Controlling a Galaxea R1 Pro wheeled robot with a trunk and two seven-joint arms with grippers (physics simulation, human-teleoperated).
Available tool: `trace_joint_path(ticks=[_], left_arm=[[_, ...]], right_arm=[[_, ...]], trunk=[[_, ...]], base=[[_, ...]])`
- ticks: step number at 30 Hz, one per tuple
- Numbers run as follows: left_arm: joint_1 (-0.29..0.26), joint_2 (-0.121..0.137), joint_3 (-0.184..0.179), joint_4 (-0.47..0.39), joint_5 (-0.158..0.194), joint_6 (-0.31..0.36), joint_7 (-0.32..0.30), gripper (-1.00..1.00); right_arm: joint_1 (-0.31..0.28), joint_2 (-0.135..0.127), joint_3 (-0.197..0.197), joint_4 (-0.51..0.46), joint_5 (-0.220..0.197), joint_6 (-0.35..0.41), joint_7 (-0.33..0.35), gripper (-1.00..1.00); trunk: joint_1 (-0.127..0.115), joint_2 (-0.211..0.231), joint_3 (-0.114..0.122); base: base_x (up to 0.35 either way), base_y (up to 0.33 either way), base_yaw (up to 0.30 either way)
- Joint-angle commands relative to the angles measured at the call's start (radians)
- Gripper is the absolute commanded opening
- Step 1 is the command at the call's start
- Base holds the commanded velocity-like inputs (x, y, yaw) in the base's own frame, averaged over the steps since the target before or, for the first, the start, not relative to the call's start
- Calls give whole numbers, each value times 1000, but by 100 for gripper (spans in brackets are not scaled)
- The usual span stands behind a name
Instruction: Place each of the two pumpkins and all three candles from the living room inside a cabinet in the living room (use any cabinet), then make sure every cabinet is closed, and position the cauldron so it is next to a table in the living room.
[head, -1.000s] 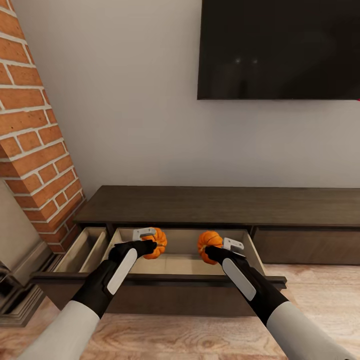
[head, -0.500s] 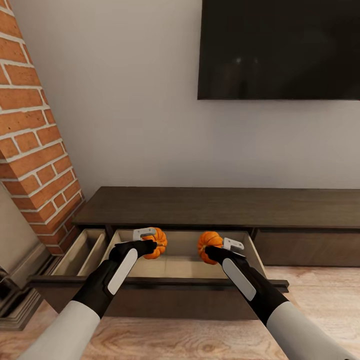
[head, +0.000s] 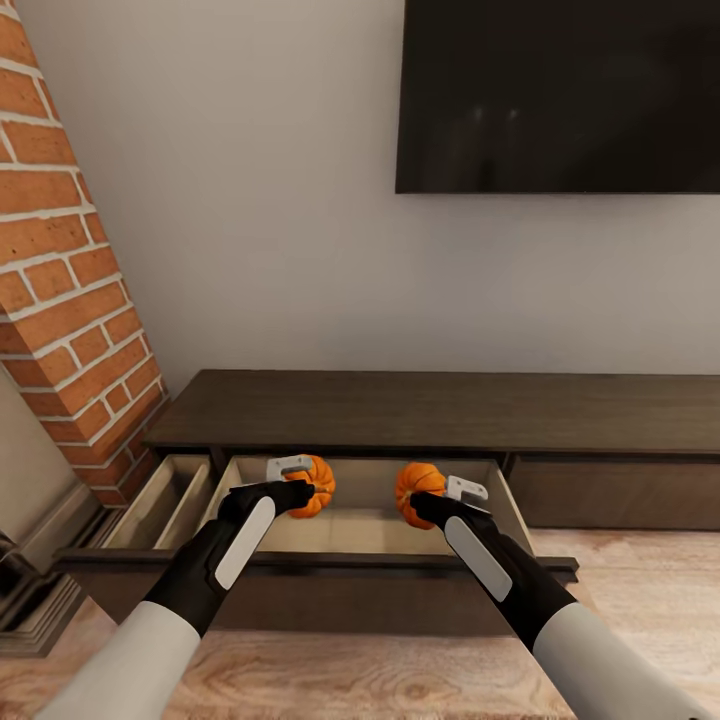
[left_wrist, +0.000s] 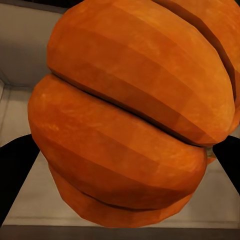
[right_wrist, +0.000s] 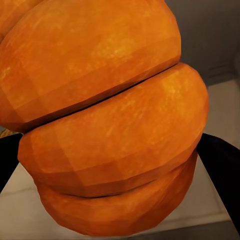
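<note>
Nearest the camera, the pulled-out drawer front (head: 320, 565) of the cabinet (head: 430, 410) is crossed by both forearms. Just beyond it, the left gripper (head: 300, 492) is clamped on the left pumpkin (head: 312, 484), and the right gripper (head: 428, 503) is clamped on the right pumpkin (head: 417, 490). Both pumpkins are held above the pale drawer floor (head: 365, 528), well apart from each other. In the left wrist view the ribbed orange body (left_wrist: 130, 115) is seen pinched between dark fingers (left_wrist: 15, 170) at each side; the same grip is seen in the right wrist view, pumpkin (right_wrist: 105, 115) between fingers (right_wrist: 222, 170).

For a clean release, it is judged that both should be lowered until nearly touching the floor, kept clear of the side walls and the divider (head: 205, 490), then let go gently so neither rolls. Farther back, a dark television (head: 560, 95) is hung on the wall, with brick (head: 70, 280) at the left.
</note>
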Motion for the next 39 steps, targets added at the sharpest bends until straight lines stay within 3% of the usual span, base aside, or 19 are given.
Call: trace_joint_path(ticks=[1,27,39], left_arm=[[-1,0,-2,-1,10,1,10,-100],[-1,-1,-3,-1,15,2,8,-100],[-1,-1,-4,-1,10,2,6,-100]], right_arm=[[-1,-1,4,-2,-5,1,-8,-100],[-1,-1,4,-4,-5,0,-8,-100],[-1,-1,4,-4,-5,-1,-8,-100]], trunk=[[0,-1,-5],[12,-7,-105],[12,-7,-105]], base=[[0,0,0],[0,0,0],[5,0,0]])
